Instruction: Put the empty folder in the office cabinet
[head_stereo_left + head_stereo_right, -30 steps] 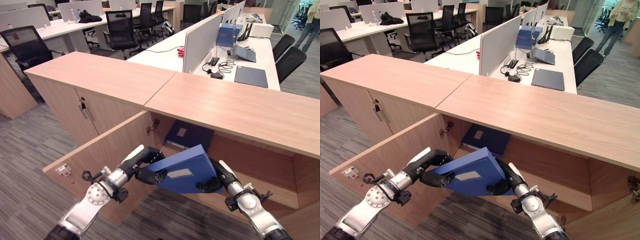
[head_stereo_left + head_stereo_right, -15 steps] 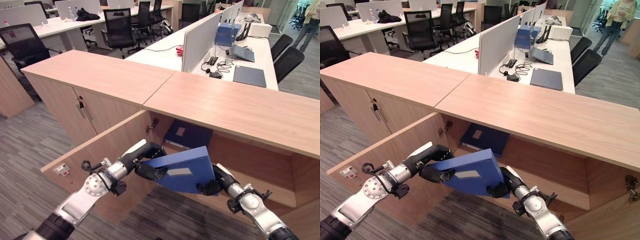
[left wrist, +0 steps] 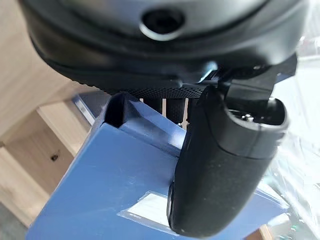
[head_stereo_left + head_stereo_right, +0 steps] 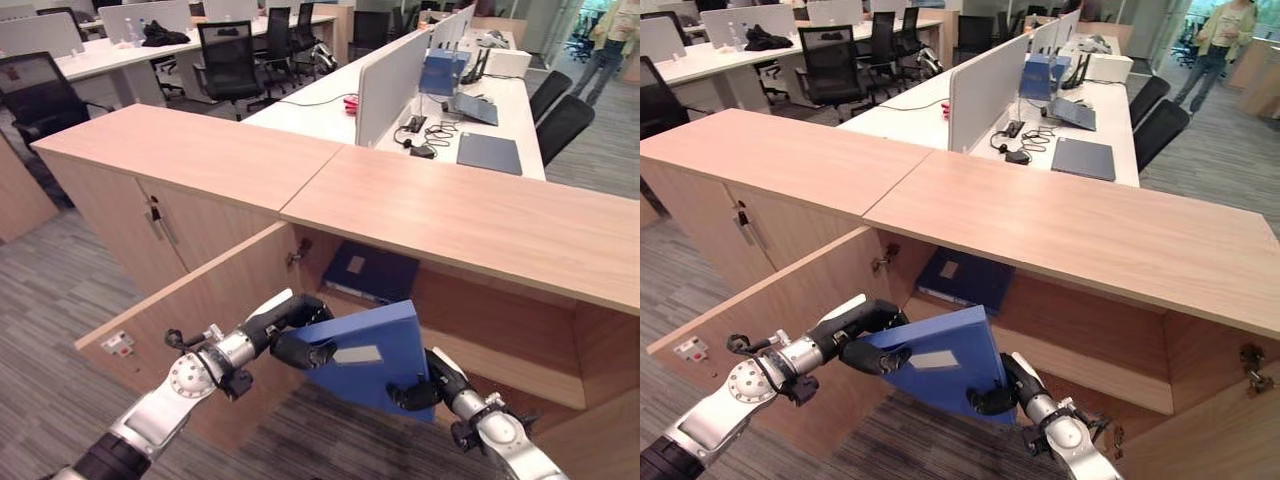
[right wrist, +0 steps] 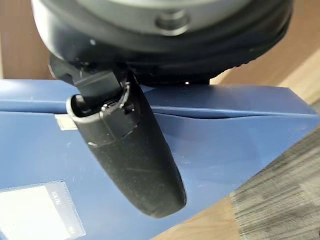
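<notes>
Left hand (image 4: 290,335) and right hand (image 4: 425,385) outstretched, fingers clamping blue folder (image 4: 370,350) before open cabinet (image 4: 500,330).

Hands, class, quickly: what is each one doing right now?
Left hand: shut on the flat blue cardboard folder, gripping its left edge.
Right hand: shut on the same folder's lower right corner.

Bright even office light, cabinet interior (image 4: 480,320) in shade, wide-angle bending at edges, wrist views blurred up close
</notes>
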Robot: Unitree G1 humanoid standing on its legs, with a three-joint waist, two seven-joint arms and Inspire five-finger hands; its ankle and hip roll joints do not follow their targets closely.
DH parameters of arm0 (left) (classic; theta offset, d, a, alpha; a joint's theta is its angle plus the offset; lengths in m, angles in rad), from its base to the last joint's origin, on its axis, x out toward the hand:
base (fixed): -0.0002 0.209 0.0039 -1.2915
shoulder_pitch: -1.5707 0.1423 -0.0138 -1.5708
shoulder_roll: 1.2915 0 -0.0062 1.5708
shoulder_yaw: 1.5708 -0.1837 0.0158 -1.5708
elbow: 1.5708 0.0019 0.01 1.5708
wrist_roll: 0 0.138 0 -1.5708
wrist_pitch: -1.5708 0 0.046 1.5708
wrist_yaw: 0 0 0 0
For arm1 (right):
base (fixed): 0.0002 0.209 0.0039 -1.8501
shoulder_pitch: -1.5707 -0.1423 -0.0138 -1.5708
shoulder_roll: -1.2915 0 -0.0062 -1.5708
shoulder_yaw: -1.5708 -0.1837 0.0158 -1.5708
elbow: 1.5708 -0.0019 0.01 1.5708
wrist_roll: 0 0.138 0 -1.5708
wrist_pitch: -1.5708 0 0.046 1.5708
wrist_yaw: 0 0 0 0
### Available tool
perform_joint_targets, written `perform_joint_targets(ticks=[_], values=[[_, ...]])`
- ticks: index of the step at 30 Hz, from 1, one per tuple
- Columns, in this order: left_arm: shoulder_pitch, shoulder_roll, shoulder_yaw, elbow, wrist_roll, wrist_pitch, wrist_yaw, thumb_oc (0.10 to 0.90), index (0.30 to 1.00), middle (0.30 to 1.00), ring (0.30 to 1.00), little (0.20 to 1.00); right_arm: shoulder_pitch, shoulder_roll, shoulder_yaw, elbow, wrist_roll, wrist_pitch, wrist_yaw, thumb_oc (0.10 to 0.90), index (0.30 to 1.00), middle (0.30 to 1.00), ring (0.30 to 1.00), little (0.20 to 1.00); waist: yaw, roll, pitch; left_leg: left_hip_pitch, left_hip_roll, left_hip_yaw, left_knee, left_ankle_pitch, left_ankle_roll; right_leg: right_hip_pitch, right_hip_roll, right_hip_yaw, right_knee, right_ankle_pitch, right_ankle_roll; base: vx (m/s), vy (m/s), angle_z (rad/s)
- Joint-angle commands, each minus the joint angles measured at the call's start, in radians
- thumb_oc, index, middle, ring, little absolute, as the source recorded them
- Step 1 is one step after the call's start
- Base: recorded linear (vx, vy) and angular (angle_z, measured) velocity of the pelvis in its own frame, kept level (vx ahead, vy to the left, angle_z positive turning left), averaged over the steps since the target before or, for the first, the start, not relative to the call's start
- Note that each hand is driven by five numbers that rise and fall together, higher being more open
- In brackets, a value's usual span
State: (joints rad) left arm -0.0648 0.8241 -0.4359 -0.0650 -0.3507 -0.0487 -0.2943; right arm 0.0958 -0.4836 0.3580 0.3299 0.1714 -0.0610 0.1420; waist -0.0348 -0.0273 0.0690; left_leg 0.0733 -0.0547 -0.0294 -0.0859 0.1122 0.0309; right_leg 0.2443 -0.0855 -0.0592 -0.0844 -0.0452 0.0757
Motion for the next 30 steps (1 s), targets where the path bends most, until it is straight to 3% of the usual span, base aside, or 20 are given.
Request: perform_joint_targets(ticks=[1,3,7,12,19,23,25,26,27,28,29,30], values=[[-0.069,-0.076,0.000,-0.010,-0.196,-0.113,-0.060,0.800,0.900,0.900,0.900,0.900,-0.130,0.000,-0.041,-0.062,0.034,-0.081,-0.001,0.400,0.300,0.300,0.300,0.300,0.011,0.000,-0.051,0.072,-0.013,0.064,-0.001,-0.177,0.015,-0.104,-0.018,-0.067,0.018,0.088,0.042,-0.02,0.111,-0.43],[0.044,-0.024,0.077,0.115,-0.345,-0.084,-0.102,0.800,0.900,0.900,0.900,0.900,-0.100,-0.069,-0.068,-0.049,-0.056,-0.084,0.015,0.400,0.300,0.300,0.300,0.300,0.010,0.012,-0.045,0.062,-0.019,0.099,-0.001,-0.181,0.021,-0.137,-0.034,-0.054,0.041,0.096,0.061,-0.03,0.109,-0.61],[0.081,-0.030,0.104,0.227,-0.374,-0.071,-0.109,0.800,0.900,0.900,0.900,0.900,-0.135,-0.107,-0.031,0.004,-0.110,-0.078,0.029,0.400,0.300,0.300,0.300,0.300,0.014,0.016,-0.039,0.054,-0.024,0.123,-0.001,-0.183,0.027,-0.163,-0.049,-0.048,0.059,0.106,0.075,-0.04,0.074,-0.33],[0.089,-0.132,0.164,0.551,-0.271,-0.047,-0.036,0.800,0.900,0.900,0.900,0.900,-0.184,-0.109,-0.008,0.112,-0.139,-0.048,0.026,0.400,0.300,0.300,0.300,0.300,0.009,0.018,-0.029,0.055,-0.038,0.152,-0.001,-0.187,0.040,-0.198,-0.080,-0.039,0.107,0.117,0.091,-0.01,0.088,-0.27],[0.047,-0.235,0.262,0.783,-0.165,-0.024,0.039,0.800,0.900,0.900,0.900,0.900,-0.203,-0.098,0.004,0.202,-0.182,-0.002,0.040,0.400,0.300,0.300,0.300,0.300,0.004,0.007,-0.017,0.063,-0.052,0.159,-0.001,-0.191,0.049,-0.219,-0.099,-0.050,0.163,0.115,0.090,0.00,0.063,-0.08],[0.034,-0.276,0.296,0.834,-0.192,-0.018,0.058,0.800,0.900,0.900,0.900,0.900,-0.202,-0.038,-0.032,0.291,-0.035,0.007,0.035,0.400,0.300,0.300,0.300,0.300,0.005,0.007,-0.015,0.065,-0.053,0.164,-0.001,-0.192,0.051,-0.225,-0.103,-0.063,0.170,0.117,0.088,0.01,0.025,-0.02],[0.020,-0.309,0.303,0.874,-0.207,-0.011,0.071,0.800,0.900,0.900,0.900,0.900,-0.214,0.082,-0.136,0.421,0.294,0.009,0.013,0.400,0.300,0.300,0.300,0.300,0.002,0.010,-0.013,0.072,-0.056,0.164,-0.001,-0.196,0.053,-0.222,-0.106,-0.069,0.176,0.111,0.086,0.03,0.051,-0.07],[0.011,-0.322,0.300,0.894,-0.209,-0.009,0.074,0.800,0.900,0.900,0.900,0.900,-0.222,0.124,-0.183,0.453,0.419,-0.003,0.006,0.400,0.300,0.300,0.300,0.300,0.000,0.013,-0.013,0.076,-0.058,0.164,-0.001,-0.198,0.054,-0.220,-0.106,-0.070,0.178,0.109,0.086,0.02,0.033,-0.05],[0.011,-0.322,0.300,0.894,-0.209,-0.009,0.074,0.800,0.900,0.900,0.900,0.900,-0.222,0.124,-0.183,0.453,0.419,-0.003,0.006,0.400,0.300,0.300,0.300,0.300,0.000,0.013,-0.013,0.076,-0.058,0.164,-0.001,-0.198,0.054,-0.220,-0.106,-0.070,0.178,0.109,0.086,0.05,0.042,-0.03],[0.002,-0.336,0.297,0.917,-0.208,-0.008,0.084,0.800,0.900,0.900,0.900,0.900,-0.239,0.195,-0.287,0.501,0.658,-0.021,0.000,0.400,0.300,0.300,0.300,0.300,-0.004,0.019,-0.014,0.085,-0.061,0.164,-0.001,-0.204,0.056,-0.217,-0.106,-0.070,0.182,0.104,0.086,0.03,0.026,-0.05],[0.001,-0.336,0.297,0.918,-0.209,-0.009,0.084,0.800,0.900,0.900,0.900,0.900,-0.240,0.195,-0.288,0.502,0.658,-0.022,0.000,0.400,0.300,0.300,0.300,0.300,-0.002,0.019,-0.016,0.081,-0.060,0.166,-0.001,-0.202,0.056,-0.220,-0.106,-0.069,0.179,0.108,0.086,0.07,0.045,-0.11],[0.014,-0.344,0.298,0.896,-0.218,-0.003,0.094,0.800,0.900,0.900,0.900,0.900,-0.256,0.252,-0.382,0.522,0.854,-0.052,-0.009,0.400,0.300,0.300,0.300,0.300,-0.006,0.027,-0.014,0.092,-0.061,0.168,-0.001,-0.211,0.058,-0.214,-0.107,-0.078,0.185,0.101,0.089,0.03,0.017,-0.14]])
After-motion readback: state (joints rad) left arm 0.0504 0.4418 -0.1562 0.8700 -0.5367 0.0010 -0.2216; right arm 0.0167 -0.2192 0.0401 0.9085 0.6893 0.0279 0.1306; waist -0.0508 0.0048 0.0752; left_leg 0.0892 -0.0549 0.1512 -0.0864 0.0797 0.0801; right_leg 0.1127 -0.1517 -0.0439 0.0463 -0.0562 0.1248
